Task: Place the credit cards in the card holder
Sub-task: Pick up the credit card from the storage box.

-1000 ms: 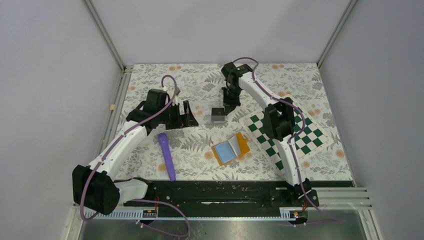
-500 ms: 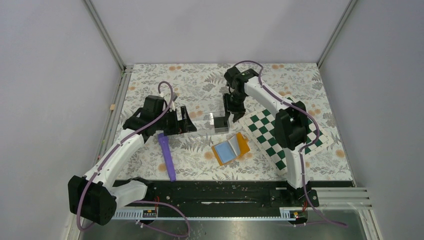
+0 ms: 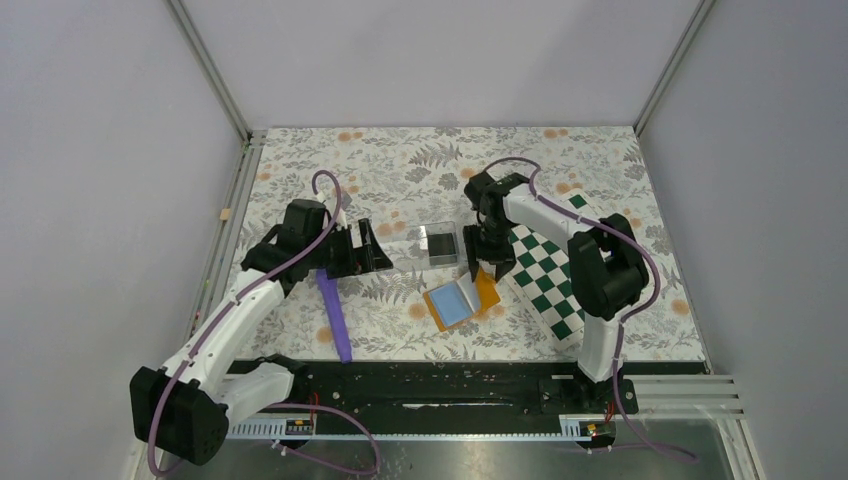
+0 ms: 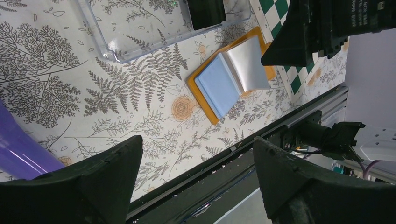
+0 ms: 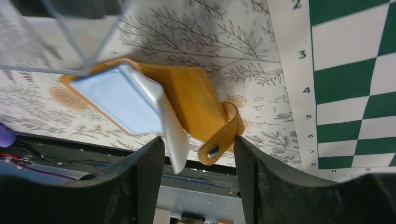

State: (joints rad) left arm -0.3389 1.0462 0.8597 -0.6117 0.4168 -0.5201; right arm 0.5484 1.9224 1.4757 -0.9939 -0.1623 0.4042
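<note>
The card holder (image 3: 458,299) lies open on the floral mat, orange with light blue lining. It also shows in both wrist views: card holder (image 4: 231,74), card holder (image 5: 191,100). The dark credit cards (image 3: 440,243) sit at the right end of a clear plastic box (image 3: 408,248); credit cards (image 4: 205,11). My right gripper (image 3: 479,264) hangs open over the holder's right side. Its jaws straddle the snap strap (image 5: 218,145) and a white leaf (image 5: 173,135); right gripper (image 5: 200,142). My left gripper (image 3: 366,246) is open and empty, left of the box; left gripper (image 4: 197,140).
A purple bar (image 3: 334,312) lies near the left arm; purple bar (image 4: 18,156). A green and white chessboard mat (image 3: 570,268) lies to the right; chessboard mat (image 5: 350,70). The black base rail (image 3: 440,385) runs along the near edge. Grey walls enclose the table.
My right gripper has moved from beside the cards in the clear box toward the near side, over the card holder, and its jaws have opened. The left arm shifted slightly nearer.
</note>
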